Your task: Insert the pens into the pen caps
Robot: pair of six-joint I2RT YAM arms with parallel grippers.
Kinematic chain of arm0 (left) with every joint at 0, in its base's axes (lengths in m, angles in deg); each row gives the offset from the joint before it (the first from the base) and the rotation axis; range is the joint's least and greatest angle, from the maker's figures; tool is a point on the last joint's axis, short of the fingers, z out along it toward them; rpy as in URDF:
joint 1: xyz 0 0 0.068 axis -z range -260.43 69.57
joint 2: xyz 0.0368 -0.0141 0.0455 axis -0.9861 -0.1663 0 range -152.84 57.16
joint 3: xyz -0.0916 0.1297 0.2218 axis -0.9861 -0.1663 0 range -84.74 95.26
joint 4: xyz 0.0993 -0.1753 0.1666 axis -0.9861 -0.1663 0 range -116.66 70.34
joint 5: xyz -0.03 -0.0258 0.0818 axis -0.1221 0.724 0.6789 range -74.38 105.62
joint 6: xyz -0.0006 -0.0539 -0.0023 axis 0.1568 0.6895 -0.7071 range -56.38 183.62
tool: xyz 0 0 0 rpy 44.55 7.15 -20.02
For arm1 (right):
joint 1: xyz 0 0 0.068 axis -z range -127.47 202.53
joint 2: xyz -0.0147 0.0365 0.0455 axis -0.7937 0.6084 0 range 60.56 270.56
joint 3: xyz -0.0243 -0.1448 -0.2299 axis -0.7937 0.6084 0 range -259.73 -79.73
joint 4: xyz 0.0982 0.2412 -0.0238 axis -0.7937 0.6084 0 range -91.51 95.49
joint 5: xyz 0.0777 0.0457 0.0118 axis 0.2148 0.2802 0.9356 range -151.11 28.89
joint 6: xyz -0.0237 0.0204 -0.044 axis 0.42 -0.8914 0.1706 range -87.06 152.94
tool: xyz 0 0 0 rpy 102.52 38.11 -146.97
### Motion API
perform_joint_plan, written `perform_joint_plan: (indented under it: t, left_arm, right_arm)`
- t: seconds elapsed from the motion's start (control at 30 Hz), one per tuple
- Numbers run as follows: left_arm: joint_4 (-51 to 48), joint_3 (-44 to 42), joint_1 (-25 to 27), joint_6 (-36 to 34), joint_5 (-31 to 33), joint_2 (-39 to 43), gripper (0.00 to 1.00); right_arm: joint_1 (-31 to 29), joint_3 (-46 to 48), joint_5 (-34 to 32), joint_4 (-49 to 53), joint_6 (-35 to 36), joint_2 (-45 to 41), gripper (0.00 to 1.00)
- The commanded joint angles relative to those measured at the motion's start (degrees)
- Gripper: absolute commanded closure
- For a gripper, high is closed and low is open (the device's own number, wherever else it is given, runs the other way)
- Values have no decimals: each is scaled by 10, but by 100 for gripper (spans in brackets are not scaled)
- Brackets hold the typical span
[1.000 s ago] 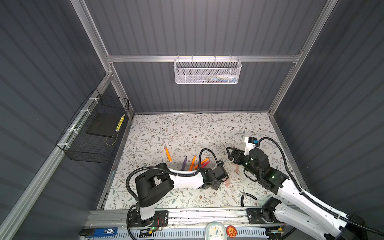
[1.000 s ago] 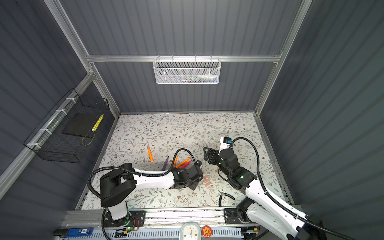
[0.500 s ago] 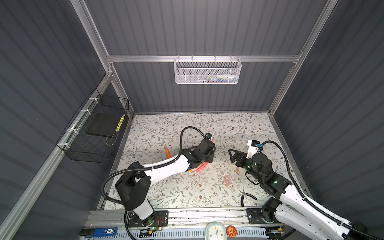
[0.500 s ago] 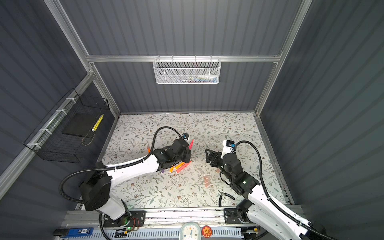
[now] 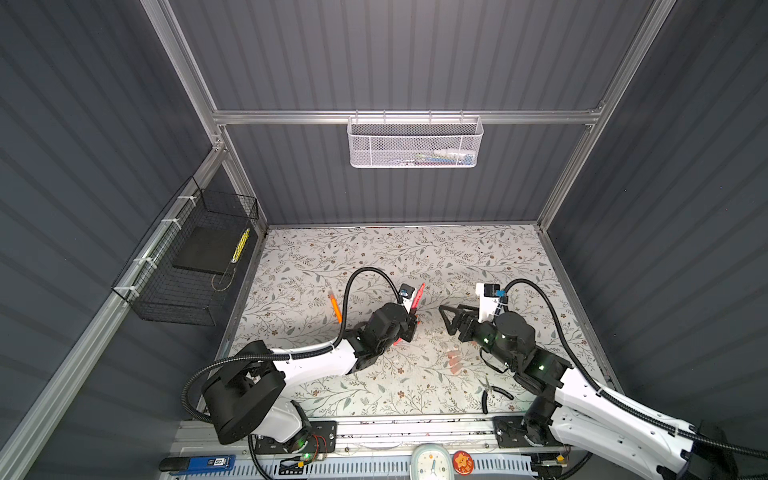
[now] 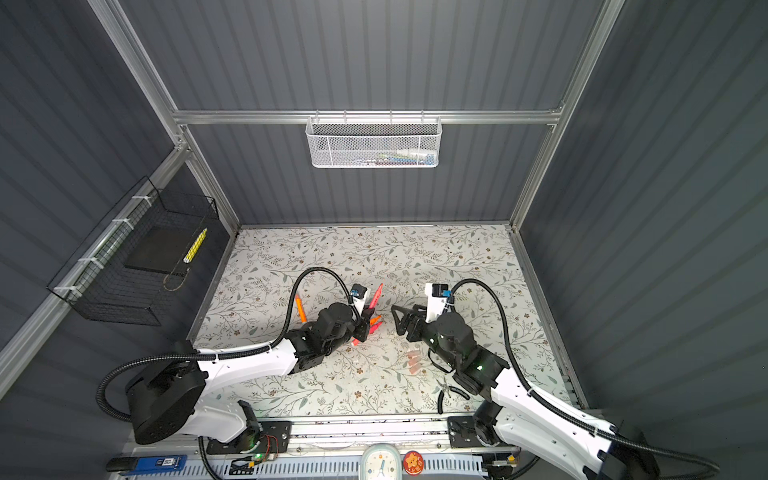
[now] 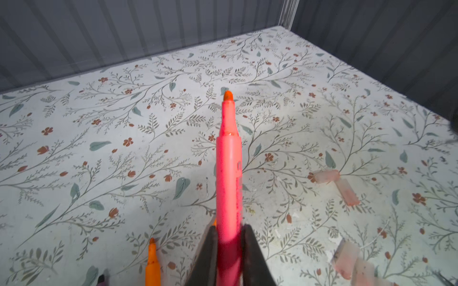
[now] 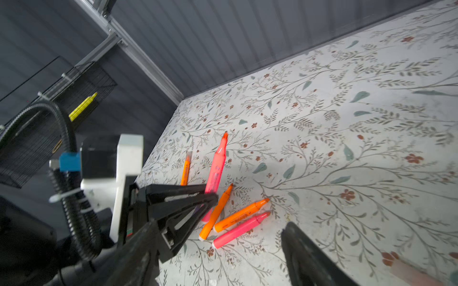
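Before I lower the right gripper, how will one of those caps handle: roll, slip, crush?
The caps look like short tubes lying on their sides, so a nudge will probably roll them. Translucent plastic suggests they are light and may squirt from the right gripper if pinched off-centre. They lie close together, so neighbours may get bumped.

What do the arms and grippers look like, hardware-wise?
Matching pair. The left arm and right arm have white link shells, black joint housings and green status lights. A black corrugated cable loops to each wrist, where a white bracket carries a camera with a blue connector. The left gripper and right gripper are black, with tapered open-frame triangular fingers.
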Motion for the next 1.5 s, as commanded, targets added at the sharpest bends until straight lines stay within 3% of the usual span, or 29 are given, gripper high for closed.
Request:
perform_joint_plan:
  t: [0.0, 0.4, 1.0, 1.47]
  left_arm:
    - [41, 0, 0, -2, -33, 4, 100]
    - [55, -3, 1, 1, -89, -3, 100]
    - [82, 3, 13, -15, -198, -22, 100]
    - [64, 22, 50, -52, -212, -33, 100]
  right_arm:
    - [-6, -6, -10, -28, 11, 15, 16]
    - [-6, -32, 19, -39, -28, 120, 23]
    - [28, -12, 16, -62, -53, 96, 32]
    - [45, -12, 13, -39, -59, 84, 46]
